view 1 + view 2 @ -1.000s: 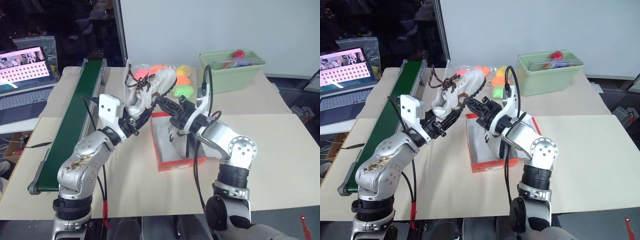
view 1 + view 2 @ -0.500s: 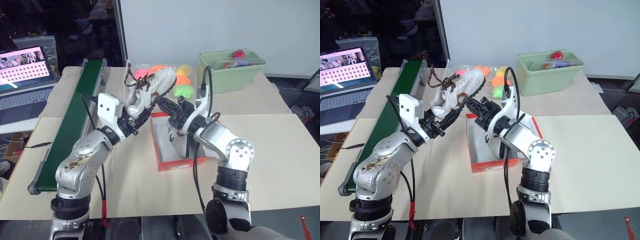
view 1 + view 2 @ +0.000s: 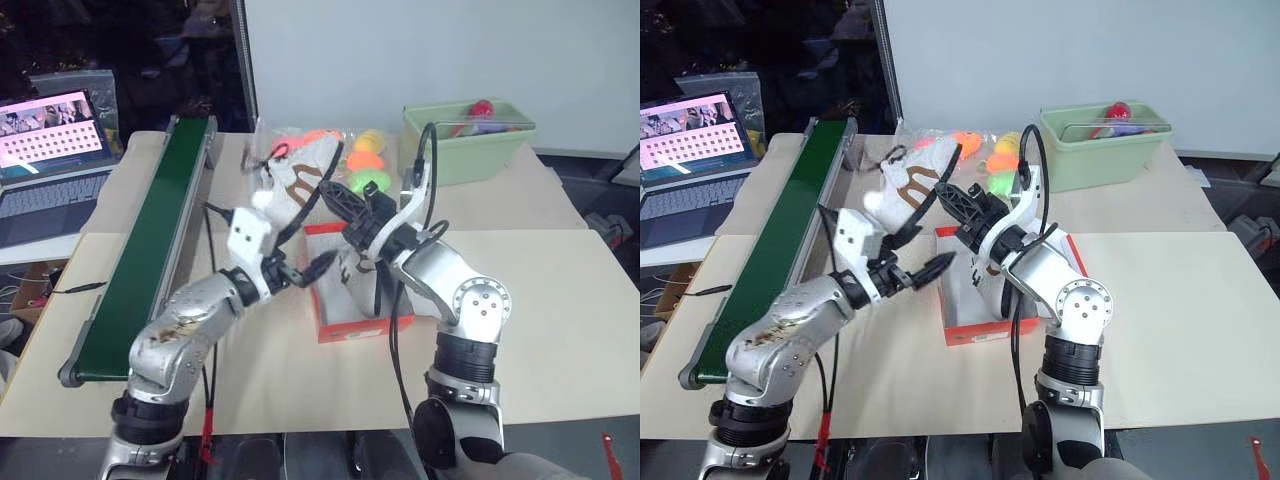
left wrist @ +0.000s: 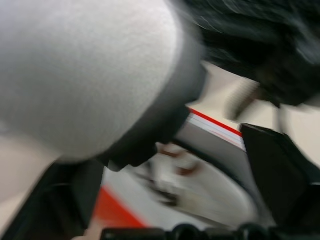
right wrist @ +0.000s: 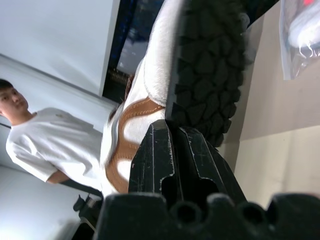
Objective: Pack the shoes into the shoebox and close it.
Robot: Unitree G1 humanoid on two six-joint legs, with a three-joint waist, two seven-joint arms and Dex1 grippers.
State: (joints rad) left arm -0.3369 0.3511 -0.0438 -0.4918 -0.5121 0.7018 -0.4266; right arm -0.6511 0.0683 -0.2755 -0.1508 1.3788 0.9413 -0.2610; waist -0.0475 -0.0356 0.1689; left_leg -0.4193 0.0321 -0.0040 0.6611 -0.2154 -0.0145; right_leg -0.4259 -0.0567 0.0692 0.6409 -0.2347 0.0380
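While the right gripper (image 3: 340,196) holds one sneaker (image 3: 292,178) up by the edge of its sole, jaws clamped on it, the head views show it hanging above the far end of the open shoebox (image 3: 352,328) on the table (image 3: 560,300). The left gripper (image 3: 312,268) sits lower, jaws spread wide and empty, just beside the box wall. In the left wrist view a second sneaker (image 4: 200,192) lies blurred inside the box. In the right wrist view the pinch catches only the sole's rim, so the sneaker could twist free and drop outside the box.
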